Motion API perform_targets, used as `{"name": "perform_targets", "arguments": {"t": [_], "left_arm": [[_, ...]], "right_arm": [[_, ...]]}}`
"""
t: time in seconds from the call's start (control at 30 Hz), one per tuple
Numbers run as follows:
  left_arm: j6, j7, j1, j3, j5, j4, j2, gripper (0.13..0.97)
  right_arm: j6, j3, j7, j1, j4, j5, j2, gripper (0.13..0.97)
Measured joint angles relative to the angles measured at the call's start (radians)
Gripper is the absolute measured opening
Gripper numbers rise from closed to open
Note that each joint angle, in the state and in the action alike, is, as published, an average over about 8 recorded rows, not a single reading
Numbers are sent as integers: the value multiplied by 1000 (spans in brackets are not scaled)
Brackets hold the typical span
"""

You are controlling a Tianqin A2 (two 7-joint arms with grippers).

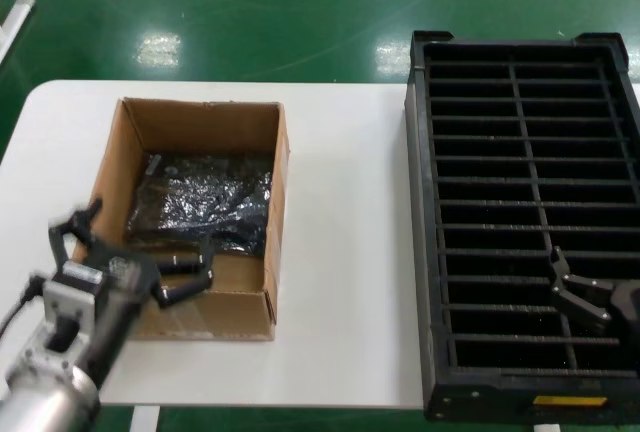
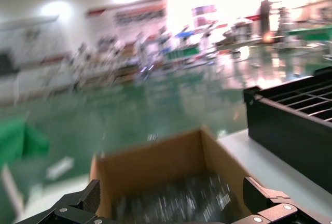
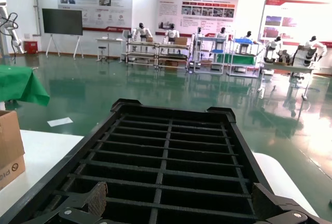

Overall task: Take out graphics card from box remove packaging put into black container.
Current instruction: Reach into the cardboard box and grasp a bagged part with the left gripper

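Left end effector [image 1: 135, 252] spread wide, empty, over box [image 1: 200, 212].

**Colours on the table**

The box [image 1: 200, 214] is brown corrugated cardboard. Inside it the packaging [image 1: 200, 204] is dark, glossy, crinkled grey-blue, apparently translucent. The black container [image 1: 520, 222] is plain black, gridded with thin dividers, with a yellow label [image 1: 570, 402] on its near rim. The table [image 1: 345, 252] is white, the floor [image 1: 300, 12] glossy green.

A white table [image 1: 340, 252] with rounded corners stands on a shiny green floor [image 1: 300, 12]. In the right wrist view, a dark screen [image 3: 62, 22] on a stand, wall posters [image 3: 197, 9] and a green cloth [image 3: 21, 84] are in the hall behind.
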Motion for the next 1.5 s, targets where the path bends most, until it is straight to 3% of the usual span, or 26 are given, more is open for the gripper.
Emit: {"name": "perform_targets", "arguments": {"t": [0.13, 0.27, 0.43, 0.53, 0.63, 0.77, 0.93, 1.17, 1.5], "left_arm": [[117, 135, -88, -18, 3, 26, -55, 966], [233, 229, -233, 20, 49, 107, -143, 966], [410, 269, -450, 117, 203, 277, -232, 966], [508, 274, -578, 192, 313, 402, -250, 966], [566, 284, -693, 277, 407, 538, -248, 966], [574, 323, -809, 368, 489, 715, -218, 966], [535, 423, -913, 414, 510, 918, -161, 966], [479, 608, -991, 405, 451, 1125, -99, 950], [431, 798, -1001, 353, 349, 1217, -78, 872]], "right_arm": [[0, 0, 0, 0, 0, 0, 0, 966], [0, 0, 0, 0, 0, 0, 0, 966], [0, 0, 0, 0, 0, 0, 0, 966], [0, 0, 0, 0, 0, 0, 0, 966], [0, 0, 0, 0, 0, 0, 0, 966], [0, 0, 0, 0, 0, 0, 0, 966], [0, 0, 0, 0, 0, 0, 0, 966], [0, 0, 0, 0, 0, 0, 0, 966], [0, 0, 0, 0, 0, 0, 0, 966]]}}
